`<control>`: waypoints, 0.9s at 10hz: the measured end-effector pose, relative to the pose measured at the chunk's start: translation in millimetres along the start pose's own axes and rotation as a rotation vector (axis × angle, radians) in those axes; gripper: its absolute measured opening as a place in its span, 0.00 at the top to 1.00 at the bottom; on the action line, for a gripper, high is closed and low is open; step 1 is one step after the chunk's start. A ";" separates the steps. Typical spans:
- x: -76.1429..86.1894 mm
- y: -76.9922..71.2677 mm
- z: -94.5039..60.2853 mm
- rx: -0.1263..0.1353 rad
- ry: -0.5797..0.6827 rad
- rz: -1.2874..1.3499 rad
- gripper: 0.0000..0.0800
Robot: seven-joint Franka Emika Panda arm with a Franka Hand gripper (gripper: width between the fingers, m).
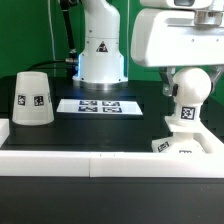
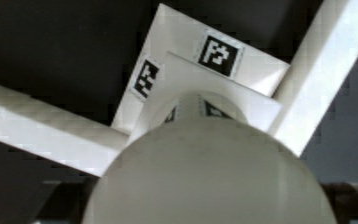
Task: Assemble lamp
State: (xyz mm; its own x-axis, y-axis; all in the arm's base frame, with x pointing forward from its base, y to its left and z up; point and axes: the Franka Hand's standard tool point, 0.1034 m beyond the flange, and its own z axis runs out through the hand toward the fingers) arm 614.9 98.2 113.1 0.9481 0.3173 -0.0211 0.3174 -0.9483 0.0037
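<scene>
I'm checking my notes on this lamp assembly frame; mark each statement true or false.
1. The shade stands alone at the exterior view's left. True.
2. The bulb lies flat on the marker board. False: it is upright at the exterior view's right, over the base.
3. The shade already sits over the bulb. False: they are far apart.
4. The marker board lies in front of the robot pedestal. True.
5. The gripper's jaws are clearly visible. False: hidden.
</scene>
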 end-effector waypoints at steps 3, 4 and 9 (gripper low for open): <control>-3.9 6.1 -1.3 0.000 0.012 0.287 0.28; -5.7 7.3 -1.4 -0.001 0.011 0.355 0.28; -6.5 9.8 -1.0 -0.003 0.009 0.481 0.16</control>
State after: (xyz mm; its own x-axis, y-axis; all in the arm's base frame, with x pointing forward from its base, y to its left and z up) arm 611.9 86.8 114.2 0.9876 -0.1571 -0.0073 -0.1570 -0.9875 0.0134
